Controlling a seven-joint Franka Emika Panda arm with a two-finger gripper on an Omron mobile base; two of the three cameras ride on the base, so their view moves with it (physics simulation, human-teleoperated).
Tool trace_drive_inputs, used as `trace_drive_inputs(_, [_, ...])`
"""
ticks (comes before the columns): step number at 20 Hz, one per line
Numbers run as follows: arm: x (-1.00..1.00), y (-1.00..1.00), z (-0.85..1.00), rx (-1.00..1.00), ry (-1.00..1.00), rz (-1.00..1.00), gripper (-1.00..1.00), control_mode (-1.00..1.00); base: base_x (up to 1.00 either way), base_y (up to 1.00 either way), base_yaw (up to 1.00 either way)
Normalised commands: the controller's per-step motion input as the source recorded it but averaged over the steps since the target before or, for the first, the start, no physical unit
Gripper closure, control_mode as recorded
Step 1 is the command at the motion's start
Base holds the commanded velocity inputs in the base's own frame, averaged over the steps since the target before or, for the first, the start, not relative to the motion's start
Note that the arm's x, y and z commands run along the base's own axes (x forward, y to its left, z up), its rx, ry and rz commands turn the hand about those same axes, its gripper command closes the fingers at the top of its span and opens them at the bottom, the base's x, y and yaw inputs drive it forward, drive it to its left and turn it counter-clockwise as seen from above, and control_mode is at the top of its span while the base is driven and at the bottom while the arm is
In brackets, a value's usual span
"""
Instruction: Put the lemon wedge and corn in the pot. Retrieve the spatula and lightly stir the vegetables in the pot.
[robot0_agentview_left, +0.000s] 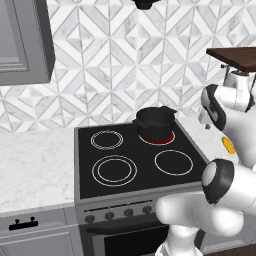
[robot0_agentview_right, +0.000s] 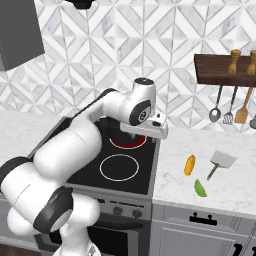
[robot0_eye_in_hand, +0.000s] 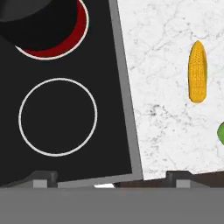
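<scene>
The small black pot (robot0_agentview_left: 155, 122) stands on the rear right burner, which glows red; the hand view shows it as the pot (robot0_eye_in_hand: 37, 22) at the upper left. The yellow corn (robot0_agentview_right: 189, 165) lies on the marble counter right of the stove, with the green lemon wedge (robot0_agentview_right: 200, 188) just in front of it. Beside them lies the spatula (robot0_agentview_right: 220, 162), grey blade and dark handle. My gripper (robot0_eye_in_hand: 111, 180) hovers open above the stove's right edge, its tips wide apart with nothing between them. From there the corn (robot0_eye_in_hand: 197, 72) is up to the right and the wedge (robot0_eye_in_hand: 221, 133) at the right edge.
The black cooktop (robot0_agentview_left: 125, 155) has three unlit burner rings. A dark wooden shelf (robot0_agentview_right: 225, 70) on the right wall carries shakers, and ladles and an orange wooden utensil (robot0_agentview_right: 242, 111) hang under it. A grey cabinet (robot0_agentview_left: 22, 42) hangs at the upper left.
</scene>
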Motion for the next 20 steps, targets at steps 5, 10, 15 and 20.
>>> trace_drive_inputs(5, [0.54, -1.0, -0.59, 0.0, 0.18, -0.08, -1.0, -1.0, 0.0, 0.0, 0.0])
trace_drive_inputs(10, [0.61, -1.0, -0.53, 0.0, 0.17, -0.07, -1.0, -1.0, 0.0, 0.0, 0.0])
trace_drive_inputs(15, [0.59, -0.82, -0.44, 0.0, 0.12, -0.03, -1.0, -1.0, 0.0, 0.0, 0.0])
trace_drive_inputs(20, [0.6, -0.71, -0.44, 0.0, 0.11, -0.01, -1.0, -1.0, 0.0, 0.0, 0.0])
